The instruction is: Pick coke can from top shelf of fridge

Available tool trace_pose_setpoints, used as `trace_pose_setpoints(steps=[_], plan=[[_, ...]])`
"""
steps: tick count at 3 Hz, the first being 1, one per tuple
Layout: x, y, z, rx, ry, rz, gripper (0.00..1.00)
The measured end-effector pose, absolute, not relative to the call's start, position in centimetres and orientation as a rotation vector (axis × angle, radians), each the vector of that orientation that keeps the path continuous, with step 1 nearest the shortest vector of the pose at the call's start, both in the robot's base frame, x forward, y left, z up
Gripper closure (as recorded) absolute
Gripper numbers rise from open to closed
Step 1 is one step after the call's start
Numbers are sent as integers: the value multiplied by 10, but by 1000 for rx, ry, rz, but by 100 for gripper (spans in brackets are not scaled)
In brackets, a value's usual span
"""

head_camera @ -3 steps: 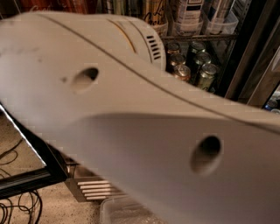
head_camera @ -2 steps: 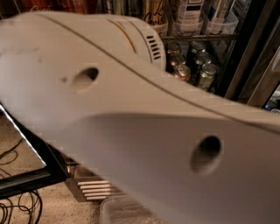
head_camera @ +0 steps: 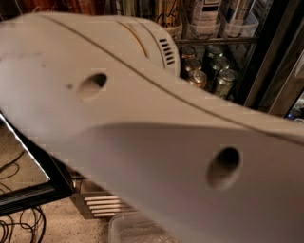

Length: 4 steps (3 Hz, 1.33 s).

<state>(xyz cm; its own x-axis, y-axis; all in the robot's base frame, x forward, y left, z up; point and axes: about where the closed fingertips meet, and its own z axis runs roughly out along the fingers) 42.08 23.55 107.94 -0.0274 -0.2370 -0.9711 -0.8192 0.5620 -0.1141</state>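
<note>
My white arm fills most of the camera view and blocks nearly everything behind it. The gripper is out of view. Behind the arm stands the fridge, of which a black frame post shows at the right. A thin wire rack carries clear plastic trays holding cans and bottles. Along the top left edge a strip of reddish cans peeks over the arm; I cannot tell whether one is the coke can. Whether this rack is the top shelf cannot be told.
Below the wire rack stand bronze and green cans. The fridge's glass door hangs open at lower left, beside the ribbed steel base grille. Black cables lie on the speckled floor. A clear plastic bin sits at the bottom edge.
</note>
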Motion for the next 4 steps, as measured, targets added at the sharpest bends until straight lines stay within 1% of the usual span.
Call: trace_pose_setpoints(steps=[4], plan=[[421,236,1079,-922,1570,592,0]])
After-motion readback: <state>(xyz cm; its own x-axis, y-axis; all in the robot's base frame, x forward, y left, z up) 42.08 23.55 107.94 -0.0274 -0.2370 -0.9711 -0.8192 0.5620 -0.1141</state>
